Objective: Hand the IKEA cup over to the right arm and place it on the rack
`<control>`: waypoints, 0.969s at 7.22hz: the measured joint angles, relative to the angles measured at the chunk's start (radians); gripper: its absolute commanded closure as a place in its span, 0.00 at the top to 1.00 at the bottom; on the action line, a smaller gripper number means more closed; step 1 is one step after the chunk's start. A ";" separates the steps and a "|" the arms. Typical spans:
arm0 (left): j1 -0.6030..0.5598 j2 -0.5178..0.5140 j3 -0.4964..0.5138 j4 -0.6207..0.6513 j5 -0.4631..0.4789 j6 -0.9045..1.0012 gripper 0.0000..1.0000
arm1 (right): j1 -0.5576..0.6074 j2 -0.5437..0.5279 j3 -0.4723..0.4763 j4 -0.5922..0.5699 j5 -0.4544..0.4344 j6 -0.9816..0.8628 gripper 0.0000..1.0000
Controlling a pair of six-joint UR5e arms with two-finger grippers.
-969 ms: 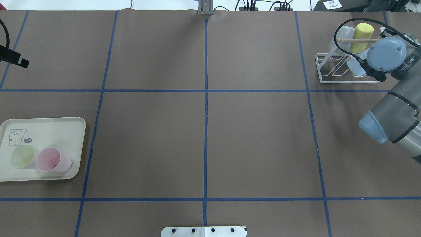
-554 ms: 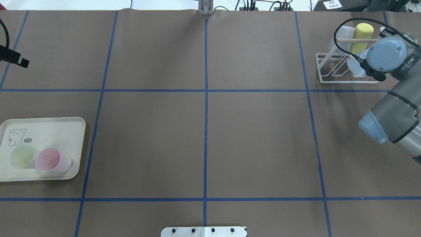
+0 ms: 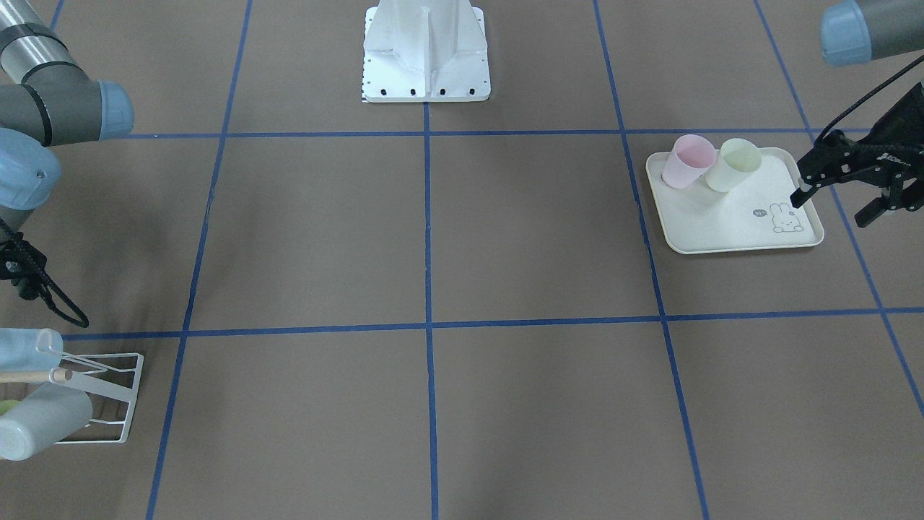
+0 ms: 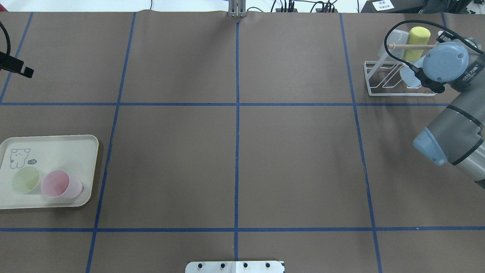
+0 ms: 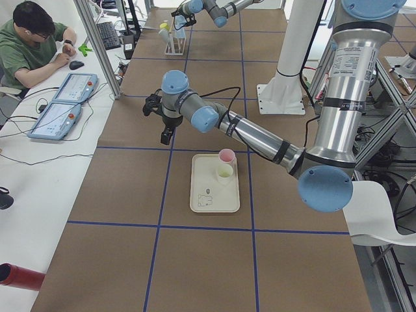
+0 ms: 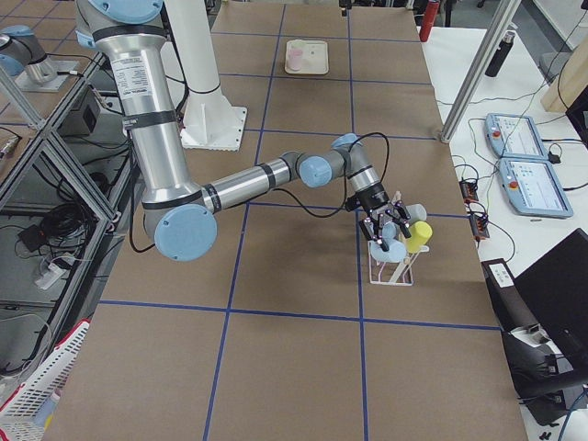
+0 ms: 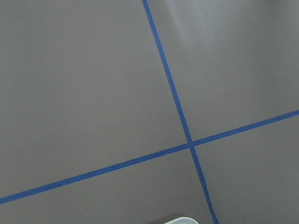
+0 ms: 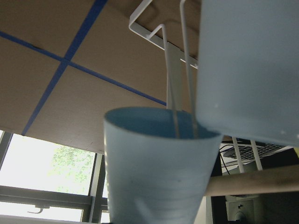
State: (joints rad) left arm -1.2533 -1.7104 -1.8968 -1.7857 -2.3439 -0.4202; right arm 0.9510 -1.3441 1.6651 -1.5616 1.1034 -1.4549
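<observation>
The pale blue cup (image 4: 408, 76) sits at the white wire rack (image 4: 373, 80) in the far right corner of the brown tabletop (image 4: 295, 159). In the right wrist view a rack wire runs into its open mouth. The right arm (image 4: 454, 125) reaches over the rack, and the right gripper (image 6: 386, 225) is at the cup. Its fingers show only small in the right side view, so I cannot tell whether they clasp the cup. A yellow cup (image 4: 416, 41) and a whitish cup (image 4: 394, 39) also hang on the rack, by its wooden dowel (image 4: 411, 46). The left gripper (image 3: 831, 207) hovers above the tabletop with its fingers spread wide and nothing between them. Near it lies the cream tray (image 4: 57, 141), with a pink cup (image 4: 60, 184) and a green cup (image 4: 25, 180) just beside each other on it.
</observation>
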 measured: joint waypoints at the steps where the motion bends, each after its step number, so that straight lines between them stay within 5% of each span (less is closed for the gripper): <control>1: 0.000 0.000 0.001 0.000 0.000 0.000 1.00 | 0.001 -0.001 0.005 0.000 0.000 -0.003 0.87; 7: 0.001 0.000 0.006 0.000 0.000 0.000 1.00 | 0.013 -0.003 0.042 -0.002 -0.001 -0.055 0.86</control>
State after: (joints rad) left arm -1.2523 -1.7104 -1.8904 -1.7856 -2.3439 -0.4203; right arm 0.9645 -1.3466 1.7073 -1.5633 1.1029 -1.5096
